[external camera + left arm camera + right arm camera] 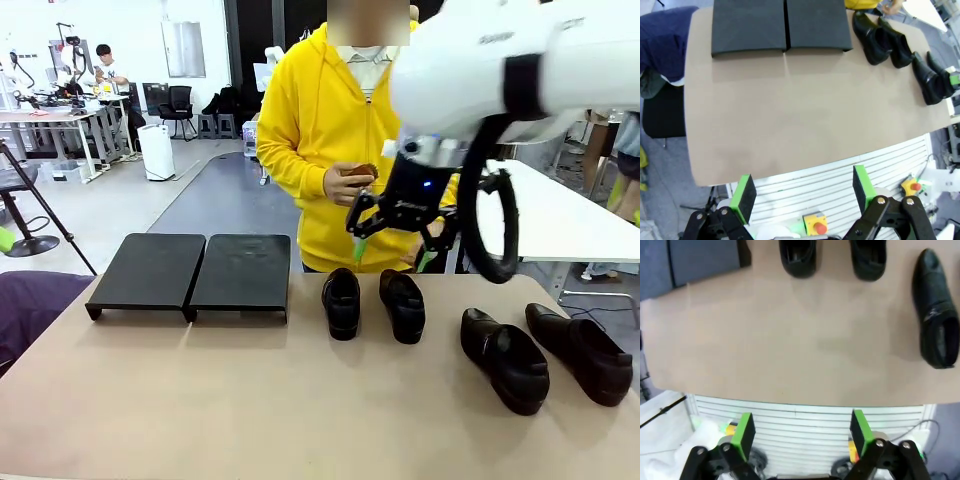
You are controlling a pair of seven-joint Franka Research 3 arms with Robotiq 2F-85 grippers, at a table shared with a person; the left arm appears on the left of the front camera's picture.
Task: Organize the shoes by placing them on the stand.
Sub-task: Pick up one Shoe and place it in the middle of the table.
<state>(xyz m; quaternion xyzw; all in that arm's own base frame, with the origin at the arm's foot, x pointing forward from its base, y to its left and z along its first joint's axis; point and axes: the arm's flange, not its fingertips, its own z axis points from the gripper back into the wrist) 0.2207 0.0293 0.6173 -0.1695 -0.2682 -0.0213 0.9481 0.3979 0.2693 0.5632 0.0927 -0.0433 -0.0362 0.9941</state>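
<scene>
Shoes (341, 302): four on table (300, 400), beside one two-panel stand (150, 268).

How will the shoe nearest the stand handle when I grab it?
The shoe nearest the stand looks glossy, so it may slip between the jaws. Its upper holds its shape around the opening, so it is probably fairly stiff. It sits flat on its sole on the table, so it should slide rather than roll.
</scene>
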